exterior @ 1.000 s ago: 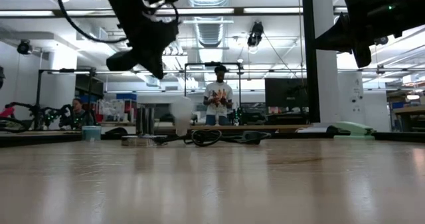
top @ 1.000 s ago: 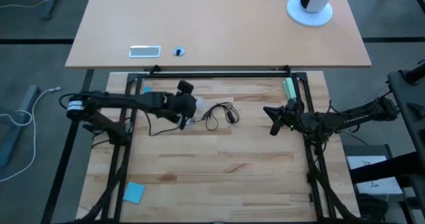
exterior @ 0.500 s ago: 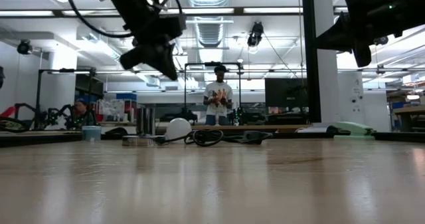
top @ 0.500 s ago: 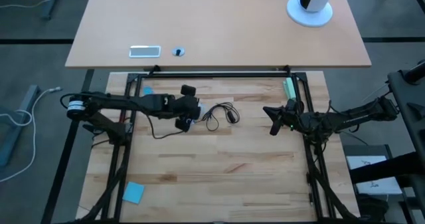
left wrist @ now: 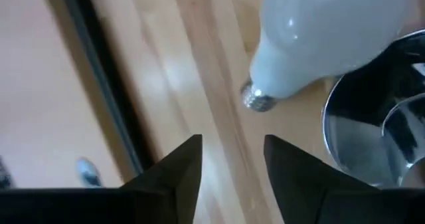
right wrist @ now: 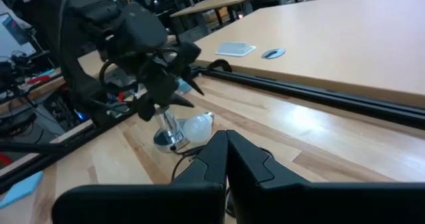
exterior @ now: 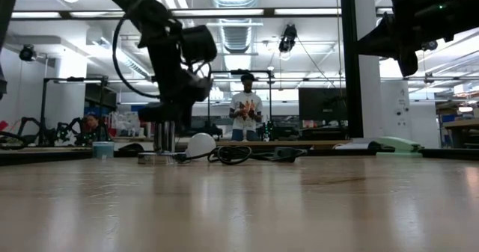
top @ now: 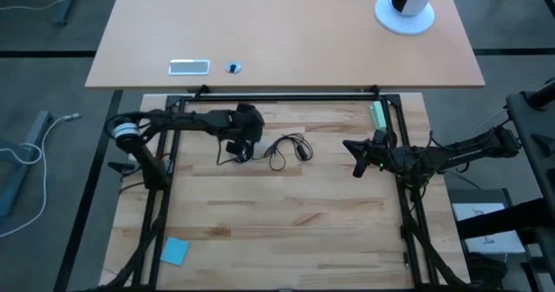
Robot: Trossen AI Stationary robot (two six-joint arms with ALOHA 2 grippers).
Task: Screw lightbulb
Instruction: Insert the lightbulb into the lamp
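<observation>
The white lightbulb [exterior: 200, 145] lies on its side on the wooden table, its silvery screw base [left wrist: 257, 99] free, right beside the upright silver socket [exterior: 163, 141]. A black cord [top: 286, 147] runs from the socket along the table. My left gripper [left wrist: 232, 164] hangs open, slanting down just above the socket and bulb [right wrist: 196, 125], with nothing between its fingers. At the table's right my right gripper [top: 351, 153] hovers shut and holds nothing.
A blue pad [top: 174, 251] lies near the front left corner and a green object [top: 376, 114] at the far right. The table beyond holds a white card [top: 189, 66], a blue cap [top: 232, 68] and a white stand [top: 404, 15]. A person [exterior: 245, 114] stands in the room behind.
The lightbulb stood base down on the table a second ago, then tipped over onto its side beside the socket. My left gripper sank close over the socket and bulb.
</observation>
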